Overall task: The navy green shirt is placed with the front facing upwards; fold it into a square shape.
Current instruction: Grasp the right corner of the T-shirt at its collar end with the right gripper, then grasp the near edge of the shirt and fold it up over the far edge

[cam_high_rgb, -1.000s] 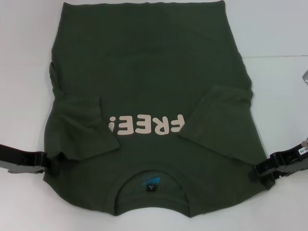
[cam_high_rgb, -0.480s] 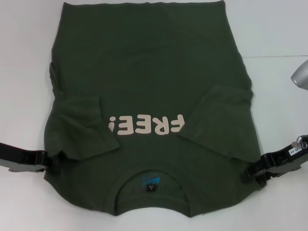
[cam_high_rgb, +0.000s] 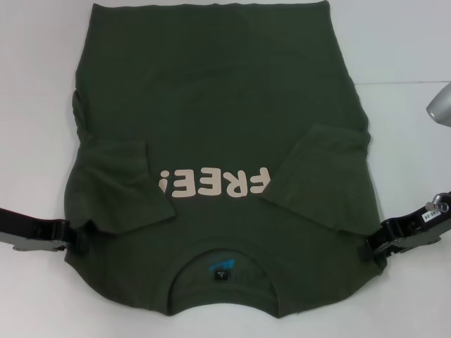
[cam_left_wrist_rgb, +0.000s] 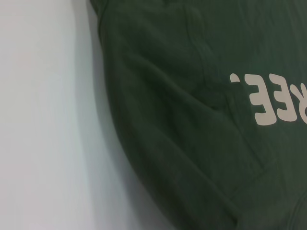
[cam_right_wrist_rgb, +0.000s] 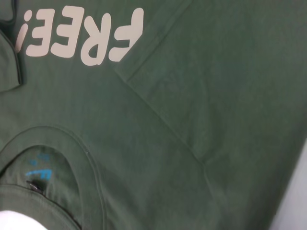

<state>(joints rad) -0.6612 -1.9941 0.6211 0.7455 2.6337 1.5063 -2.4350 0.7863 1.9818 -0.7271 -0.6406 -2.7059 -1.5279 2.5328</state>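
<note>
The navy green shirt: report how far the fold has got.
Done: the navy green shirt lies front up on the table, both sleeves folded in over the chest beside the lettering. In hand: the left gripper and right gripper sit at its shoulder edges. Left: folding the body into a square.

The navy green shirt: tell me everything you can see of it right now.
The navy green shirt lies flat, front up, on the white table, collar nearest the robot. Dark olive cotton-like knit, cream "FREE!" lettering, ribbed round collar, small black-and-blue neck label. Both short sleeves are folded inward over the chest. The left hand and right hand meet its shoulder edges.
</note>
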